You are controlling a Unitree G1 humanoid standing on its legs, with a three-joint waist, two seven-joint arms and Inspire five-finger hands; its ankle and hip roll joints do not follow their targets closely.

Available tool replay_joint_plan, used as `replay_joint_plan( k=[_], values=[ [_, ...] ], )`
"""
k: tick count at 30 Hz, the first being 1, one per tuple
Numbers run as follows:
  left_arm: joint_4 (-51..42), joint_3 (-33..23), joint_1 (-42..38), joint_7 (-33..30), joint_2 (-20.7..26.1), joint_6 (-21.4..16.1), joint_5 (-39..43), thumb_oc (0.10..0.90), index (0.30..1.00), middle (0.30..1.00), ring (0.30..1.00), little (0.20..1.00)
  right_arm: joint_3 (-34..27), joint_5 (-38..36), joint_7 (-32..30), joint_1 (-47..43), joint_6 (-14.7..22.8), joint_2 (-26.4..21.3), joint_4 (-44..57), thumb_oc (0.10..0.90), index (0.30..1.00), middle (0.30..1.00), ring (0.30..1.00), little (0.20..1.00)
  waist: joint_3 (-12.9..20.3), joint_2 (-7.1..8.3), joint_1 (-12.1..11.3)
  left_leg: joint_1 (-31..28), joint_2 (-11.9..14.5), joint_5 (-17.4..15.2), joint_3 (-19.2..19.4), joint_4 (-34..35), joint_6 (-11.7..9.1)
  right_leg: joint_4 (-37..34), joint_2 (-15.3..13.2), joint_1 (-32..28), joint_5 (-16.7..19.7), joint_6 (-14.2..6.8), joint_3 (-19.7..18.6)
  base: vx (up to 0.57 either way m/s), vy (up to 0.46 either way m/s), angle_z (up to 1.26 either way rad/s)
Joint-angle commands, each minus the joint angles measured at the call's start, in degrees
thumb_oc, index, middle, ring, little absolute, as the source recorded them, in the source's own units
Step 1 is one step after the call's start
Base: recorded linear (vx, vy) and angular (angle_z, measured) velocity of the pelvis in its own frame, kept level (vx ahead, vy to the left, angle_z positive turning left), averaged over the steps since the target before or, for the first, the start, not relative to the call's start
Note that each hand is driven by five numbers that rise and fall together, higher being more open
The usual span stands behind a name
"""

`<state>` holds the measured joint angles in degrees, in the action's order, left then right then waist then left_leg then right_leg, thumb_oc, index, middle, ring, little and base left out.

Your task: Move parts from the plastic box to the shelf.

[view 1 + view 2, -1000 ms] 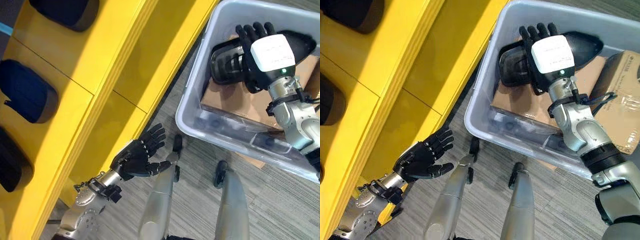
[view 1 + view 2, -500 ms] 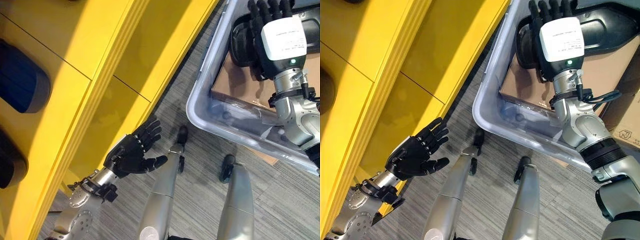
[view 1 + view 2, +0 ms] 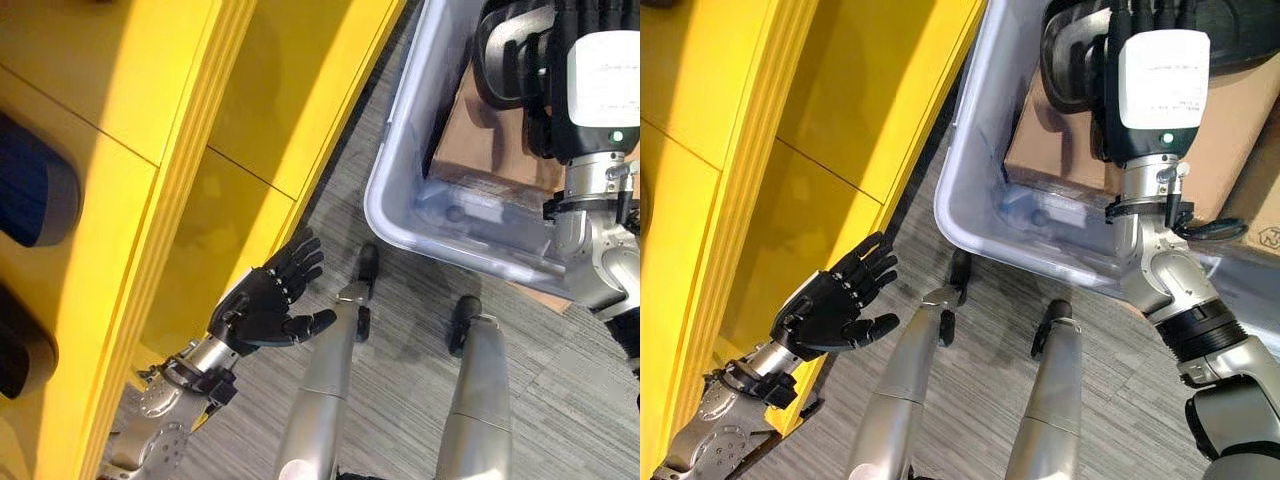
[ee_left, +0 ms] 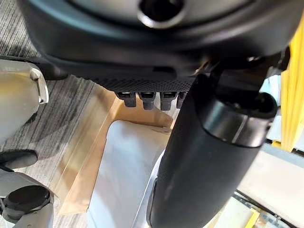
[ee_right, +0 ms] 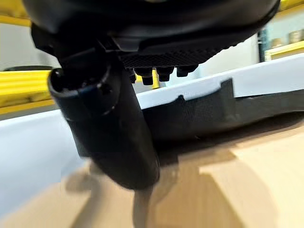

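Right hand (image 3: 1140, 100) fingers laid straight over black part (image 3: 1072, 60) in plastic box (image 3: 980, 150) (left hand (image 3: 830, 310) spread, empty).

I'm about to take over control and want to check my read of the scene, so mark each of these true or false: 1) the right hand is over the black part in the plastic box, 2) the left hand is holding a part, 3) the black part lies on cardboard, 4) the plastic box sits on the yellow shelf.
1) True. The right hand is inside the plastic box, over the black part.
2) False. The left hand is open, fingers spread and holding nothing, beside the yellow shelf.
3) True. The black part rests on the brown cardboard in the box.
4) False. The plastic box stands beside the shelf, over the grey carpet floor.
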<state>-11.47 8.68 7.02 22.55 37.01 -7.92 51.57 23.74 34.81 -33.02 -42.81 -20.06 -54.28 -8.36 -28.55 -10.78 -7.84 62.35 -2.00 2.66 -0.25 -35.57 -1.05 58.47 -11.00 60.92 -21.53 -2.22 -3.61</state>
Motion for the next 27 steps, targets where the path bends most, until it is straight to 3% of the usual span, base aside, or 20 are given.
replay_joint_plan(
  k=[1, 3, 5, 6, 10, 16, 18, 19, 20, 27],
  values=[
    [-3.04, -2.58, 0.21, 0.07, -1.62, -4.63, 3.5, 0.9, 1.0, 1.0, 1.0, 1.0, -5.34, 1.63, -1.69, -3.82, -3.76, -3.35, 1.99, 0.9, 1.0, 1.0, 1.0, 1.0, -1.24, -2.53, 1.22, -3.26, -0.38, -3.99, -0.44, 5.37, 1.49, -0.57, 4.69, -5.63, -0.91, 6.87, 2.74, -0.09, 0.052, -0.12],
    [-2.86, -2.1, 0.51, 0.0, -1.58, -4.65, 3.68, 0.9, 1.0, 1.0, 1.0, 1.0, -5.02, 1.3, -1.84, -2.91, -4.44, -2.93, 1.8, 0.9, 1.0, 1.0, 1.0, 1.0, -1.24, -2.27, 1.58, -4.62, -0.73, -5.35, -0.45, 4.94, 1.14, -0.72, 4.67, -7.26, -2.0, 6.74, 2.03, -0.02, 0.014, -0.1],
    [-2.52, -2.22, -0.35, -0.29, -1.68, -5.04, 3.65, 0.9, 1.0, 1.0, 1.0, 1.0, -5.08, -1.04, -2.7, -3.47, -4.66, -2.45, 0.91, 0.9, 1.0, 1.0, 1.0, 1.0, -1.24, -2.56, 1.48, -3.4, -0.08, -3.71, -0.08, 5.89, 1.37, -0.96, 4.83, -5.77, -0.92, 7.06, 2.68, 0.0, 0.0, 0.0],
    [-2.36, -1.78, 0.13, -0.3, -1.65, -5.04, 3.83, 0.9, 1.0, 1.0, 1.0, 1.0, -4.88, -1.22, -2.79, -2.87, -4.63, -2.35, 0.66, 0.9, 1.0, 1.0, 1.0, 1.0, -1.24, -2.29, 1.76, -4.67, -0.44, -5.08, -0.19, 5.29, 0.98, -0.96, 4.73, -7.36, -2.0, 6.86, 2.06, 0.0, 0.0, 0.0],
    [-2.2, -1.74, -0.47, -0.06, -1.87, -5.51, 3.59, 0.9, 1.0, 1.0, 1.0, 1.0, -5.58, -0.85, -4.23, -3.0, -4.14, -1.2, 0.4, 0.9, 1.0, 1.0, 1.0, 1.0, -1.24, -2.69, 1.66, -3.93, 0.2, -3.3, 0.21, 6.73, 1.23, -1.78, 4.75, -6.45, -0.77, 7.0, 2.69, -0.02, 0.009, -0.03],
    [-2.32, -1.29, -0.5, -0.39, -2.16, -5.41, 3.44, 0.9, 1.0, 1.0, 1.0, 1.0, -5.03, -0.19, -3.0, -3.44, -4.65, -0.51, 0.73, 0.9, 1.0, 1.0, 1.0, 1.0, -1.24, -2.42, 1.96, -5.46, 0.05, -4.28, 0.41, 6.67, 0.82, -2.39, 4.57, -8.23, -1.64, 6.88, 2.27, 0.01, 0.005, -0.03],
    [-2.33, -0.84, -0.42, -0.79, -2.05, -5.22, 3.31, 0.9, 1.0, 1.0, 1.0, 1.0, -4.71, -1.0, -1.88, -3.62, -5.31, -0.41, 0.25, 0.9, 1.0, 1.0, 1.0, 1.0, -1.24, -2.38, 2.09, -6.05, -0.11, -4.64, 0.47, 6.59, 0.62, -2.43, 4.39, -9.01, -2.01, 6.8, 2.13, -0.02, 0.007, 0.0],
    [-2.37, -1.24, -0.93, -0.93, -2.09, -5.4, 3.38, 0.9, 1.0, 1.0, 1.0, 1.0, -4.86, -1.75, -0.83, -4.41, -5.61, -0.59, 0.27, 0.9, 1.0, 1.0, 1.0, 1.0, -1.24, -2.68, 1.81, -4.72, 0.33, -3.14, 0.58, 7.26, 1.02, -2.48, 4.53, -7.33, -0.79, 6.98, 2.79, 0.0, 0.0, 0.0],
    [-2.2, -0.9, -0.36, -0.94, -2.04, -5.34, 3.63, 0.9, 1.0, 1.0, 1.0, 1.0, -4.61, -2.35, -0.13, -3.68, -6.31, -0.44, 0.23, 0.9, 1.0, 1.0, 1.0, 1.0, -1.24, -2.29, 2.14, -6.15, -0.04, -4.65, 0.54, 6.66, 0.63, -2.7, 4.3, -9.18, -1.94, 6.72, 2.22, 0.0, 0.0, 0.0],
    [-1.62, -1.0, -0.73, -0.43, -1.45, -5.4, 2.82, 0.9, 1.0, 1.0, 1.0, 1.0, -4.59, -9.8, 2.65, -4.76, -10.32, 0.02, -3.38, 0.9, 1.0, 1.0, 1.0, 1.0, -1.24, -1.52, 1.9, -5.86, 0.36, -4.57, 0.11, 6.93, 0.65, -3.69, 4.37, -9.51, -1.49, 6.54, 2.61, 0.0, -0.031, 0.01]
  ],
)
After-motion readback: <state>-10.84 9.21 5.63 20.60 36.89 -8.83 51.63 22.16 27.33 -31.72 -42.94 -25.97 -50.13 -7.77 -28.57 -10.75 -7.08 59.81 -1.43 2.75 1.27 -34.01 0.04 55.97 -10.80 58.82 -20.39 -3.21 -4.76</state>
